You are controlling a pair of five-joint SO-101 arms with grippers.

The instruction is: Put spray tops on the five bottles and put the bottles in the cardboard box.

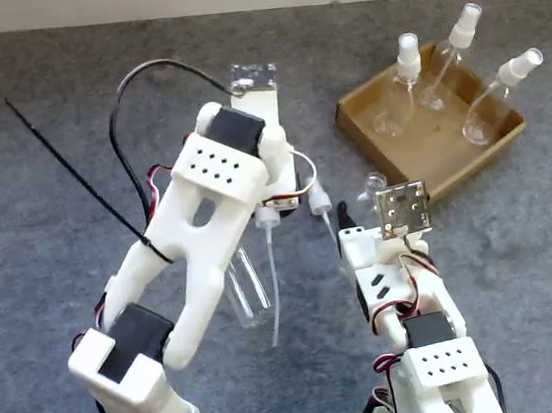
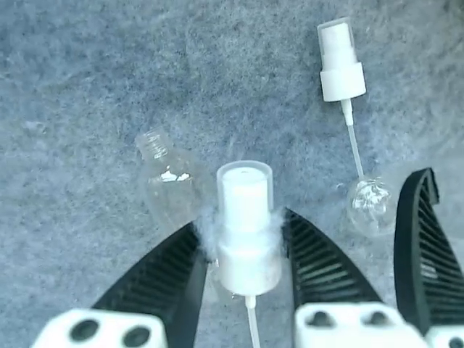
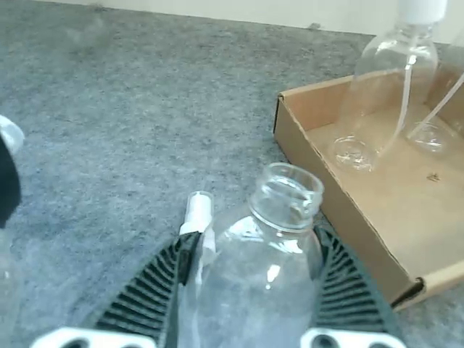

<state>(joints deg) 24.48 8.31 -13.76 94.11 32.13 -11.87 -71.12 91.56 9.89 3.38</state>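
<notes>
From above, we see a shallow cardboard box point(image 1: 357, 126) at the far right of the grey counter point(image 1: 41, 94). It holds three clear bottles point(image 1: 391, 117), each fitted with one of the white spray tops point(image 1: 408, 47). A fourth bottle point(image 1: 248, 288) lies capless on its side under the left arm. Open counter stretches away to the far left.

From the left wrist, we see the left hand point(image 2: 243, 221) clamped on a single spray top point(image 2: 246, 246), with its thin tube trailing out. A loose spray top point(image 2: 341, 69) lies nearby on the counter.

From the right wrist, we see the right hand point(image 3: 254, 239) closed around an open-necked bottle point(image 3: 268, 283), near the box's front wall but apart from it.
</notes>
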